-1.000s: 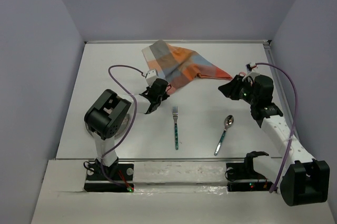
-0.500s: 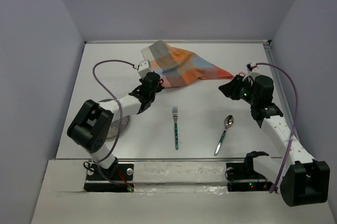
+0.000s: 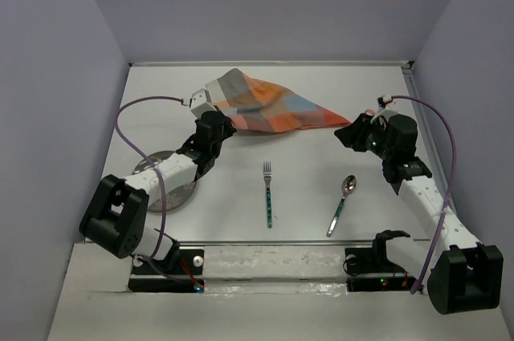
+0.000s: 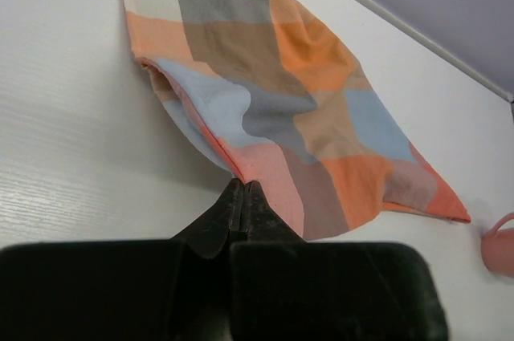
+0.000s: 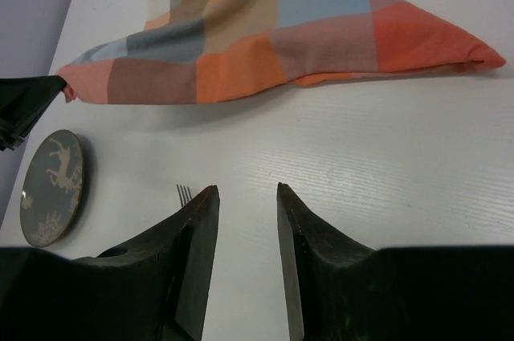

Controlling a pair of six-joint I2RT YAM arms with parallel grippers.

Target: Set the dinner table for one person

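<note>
The left end effector (image 4: 243, 190) is clenched on a pink corner of the cloth (image 4: 265, 92), its jaws pressed together with the fabric running away from the tips toward 12 and 2 o'clock. From above, that end effector (image 3: 221, 120) sits at the cloth's (image 3: 265, 108) 8 o'clock corner. The rest of the fabric lies spread at the 12 o'clock side of the worktop (image 3: 305, 188), which fills the whole scene under both arms. The right end effector (image 5: 245, 192) is released and holds nothing, its jaws parted and aimed at bare surface just short of the cloth's (image 5: 265, 44) near edge. I judge the step in hand to be placing the napkin. The next move likely calls for drawing it down toward the setting and laying it flat, perhaps with the idle right end effector (image 3: 344, 134) steadying the far corner. The top view alone shows the whole layout: the plate (image 3: 183, 191) at 8 o'clock, half hidden under the left arm, the fork (image 3: 267, 194) near 6, and the spoon (image 3: 343, 203) at 5. The right wrist view shows the plate's (image 5: 52, 188) printed pattern and the fork's (image 5: 184, 192) tines. Both wrist views confirm the pinch itself.
</note>
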